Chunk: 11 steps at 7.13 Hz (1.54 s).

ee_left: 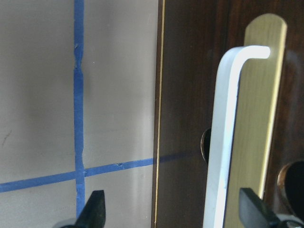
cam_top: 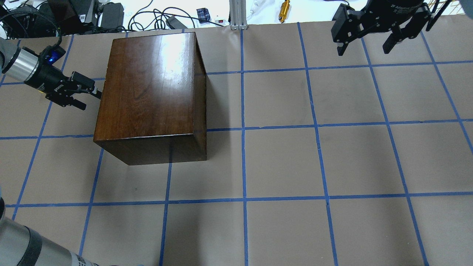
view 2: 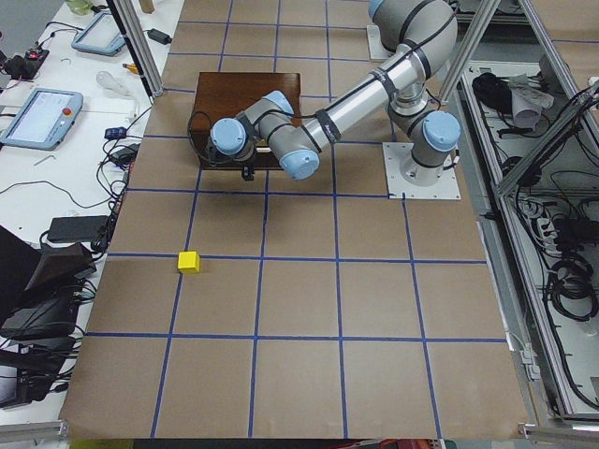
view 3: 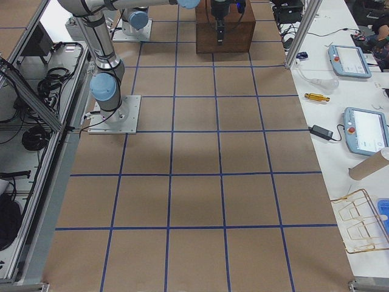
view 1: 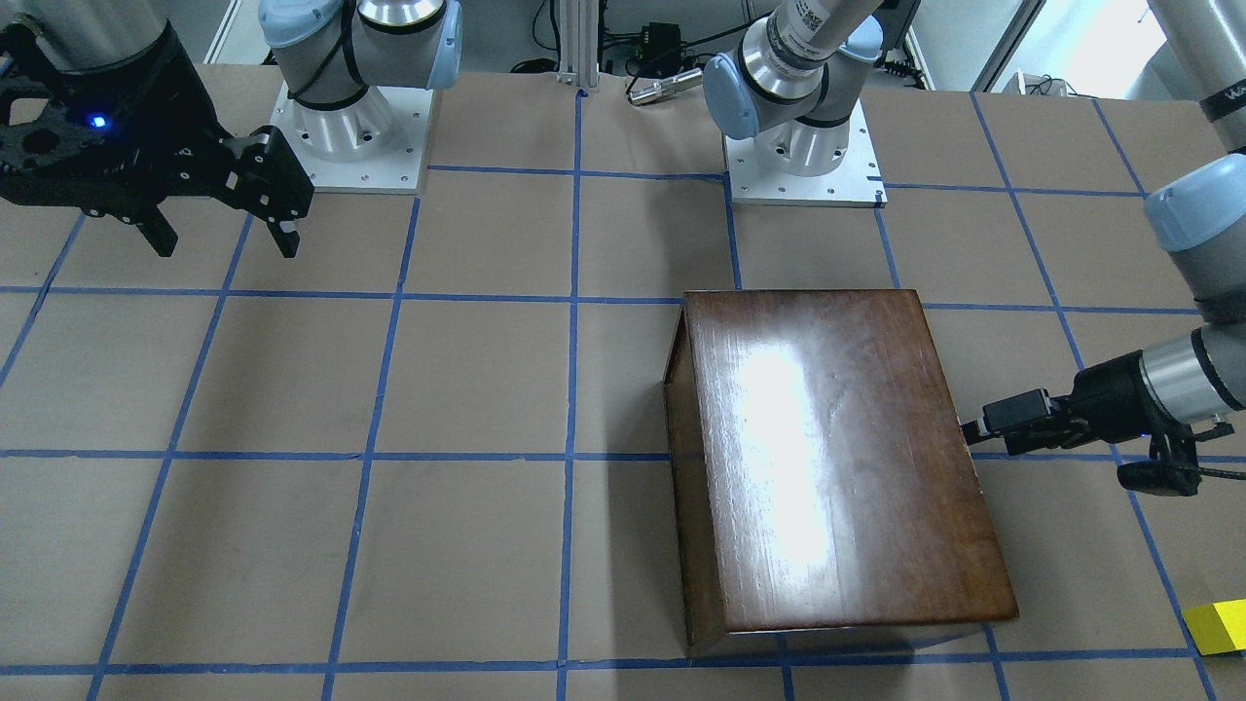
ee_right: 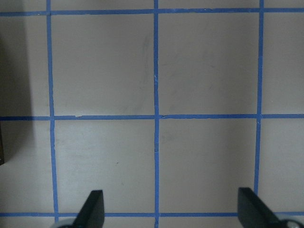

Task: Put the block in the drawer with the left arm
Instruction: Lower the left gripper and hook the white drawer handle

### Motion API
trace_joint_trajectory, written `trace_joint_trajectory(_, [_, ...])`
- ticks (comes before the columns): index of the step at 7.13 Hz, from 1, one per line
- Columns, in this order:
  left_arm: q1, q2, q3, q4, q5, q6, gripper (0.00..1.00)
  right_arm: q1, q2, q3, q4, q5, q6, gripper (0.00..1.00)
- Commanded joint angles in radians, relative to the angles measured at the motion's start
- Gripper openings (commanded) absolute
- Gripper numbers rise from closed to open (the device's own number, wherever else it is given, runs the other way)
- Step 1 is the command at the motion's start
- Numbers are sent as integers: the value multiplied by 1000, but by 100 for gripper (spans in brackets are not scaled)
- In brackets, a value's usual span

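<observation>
The glossy dark-brown box [cam_top: 151,85] stands on the table with its drawer shut. The drawer's dark front panel [ee_left: 190,95] fills the right half of the left wrist view, with a white handle [ee_left: 223,142] on a brass plate. My left gripper [cam_top: 89,100] is open and level with that front, its fingertips [ee_left: 97,211] a little short of the panel, the handle in line between them near the right fingertip. The yellow block [view 1: 1217,626] lies on the table apart from the box, also in the exterior left view [view 2: 189,262]. My right gripper [cam_top: 367,40] is open and empty, raised far from the box.
The table is brown paper with a blue tape grid [cam_top: 242,129]. The two arm bases [view 1: 803,156] stand on metal plates at the robot's side. Cables and small gear [cam_top: 284,9] lie beyond the far table edge.
</observation>
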Motion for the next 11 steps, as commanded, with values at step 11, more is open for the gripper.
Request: trace_joint_trajectory(11, [-12,-20,-42,57,-1,-4,100,-1,-1,0,0,-1,0,100])
